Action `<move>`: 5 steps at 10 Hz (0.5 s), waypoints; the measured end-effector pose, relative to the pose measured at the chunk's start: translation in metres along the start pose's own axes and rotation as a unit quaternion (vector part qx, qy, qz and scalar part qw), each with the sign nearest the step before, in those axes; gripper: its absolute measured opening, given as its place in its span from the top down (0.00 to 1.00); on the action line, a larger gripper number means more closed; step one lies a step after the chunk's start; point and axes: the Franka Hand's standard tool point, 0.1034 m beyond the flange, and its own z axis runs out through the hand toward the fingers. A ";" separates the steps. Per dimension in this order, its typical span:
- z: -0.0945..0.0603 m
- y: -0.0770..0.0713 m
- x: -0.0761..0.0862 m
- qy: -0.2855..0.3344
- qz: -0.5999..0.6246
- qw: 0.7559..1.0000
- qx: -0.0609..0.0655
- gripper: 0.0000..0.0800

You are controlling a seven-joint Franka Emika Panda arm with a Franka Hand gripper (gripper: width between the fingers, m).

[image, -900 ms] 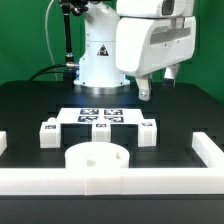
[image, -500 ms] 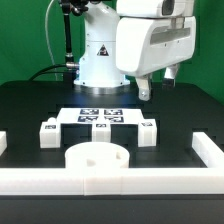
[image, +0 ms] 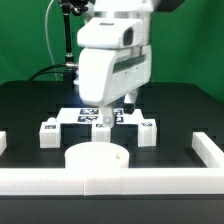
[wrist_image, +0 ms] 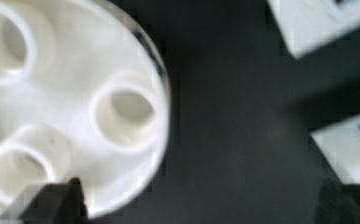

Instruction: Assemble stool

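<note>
Seat disc (image: 97,160) lies flat, holes up, at the front of the desk (image: 30,100), against the border rail (image: 110,182). The legs (image: 48,133) stand loose in a row behind it. My claw (image: 114,108) has swung in from the exterior view's right and come down low, just beyond the seat's rim. Jaws wide apart, empty. Judgement: approach for a first grasp; nothing joined yet.

No legible text, brand or number in my views. Only black-and-white square tags: on stool legs (image: 48,133), on marker board (image: 80,113).
</note>
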 end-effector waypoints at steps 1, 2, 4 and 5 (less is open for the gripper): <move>0.007 0.007 -0.004 0.000 0.000 1.000 0.002 0.19; 0.011 0.010 -0.006 0.000 0.001 1.000 0.003 0.19; 0.018 0.009 -0.007 -0.002 0.002 1.000 0.008 0.19; 0.018 0.009 -0.007 -0.002 0.002 1.000 0.008 0.19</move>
